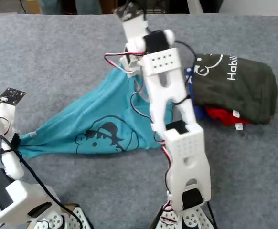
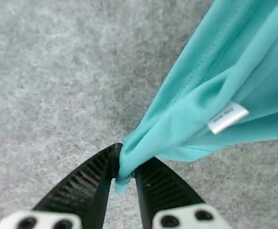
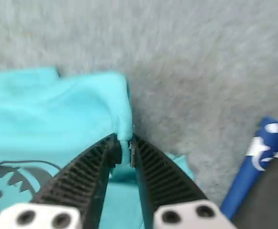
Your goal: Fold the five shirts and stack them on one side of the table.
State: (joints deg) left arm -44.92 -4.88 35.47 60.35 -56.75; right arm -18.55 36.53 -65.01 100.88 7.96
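The light, limp teal cotton shirt with a cartoon print [image 1: 96, 126] lay mid-table, its nine-o'clock corner clamped in the left gripper [image 2: 122, 160] and its twelve-o'clock hem in the right gripper [image 3: 124, 145]; such hemmed edges looked the surest holds.

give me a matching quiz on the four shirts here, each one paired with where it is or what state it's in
Things:
1. teal shirt
2. dark green shirt
3. red shirt
4. blue shirt

Places or states:
A. peeks out under the green one's edge nearest the arm bases
B. pinched by the left gripper and the right gripper, stretched between them
C. folded, lying on top of two others
D. strip showing on the green one's side toward the teal shirt

Pairs: 1-B, 2-C, 3-A, 4-D
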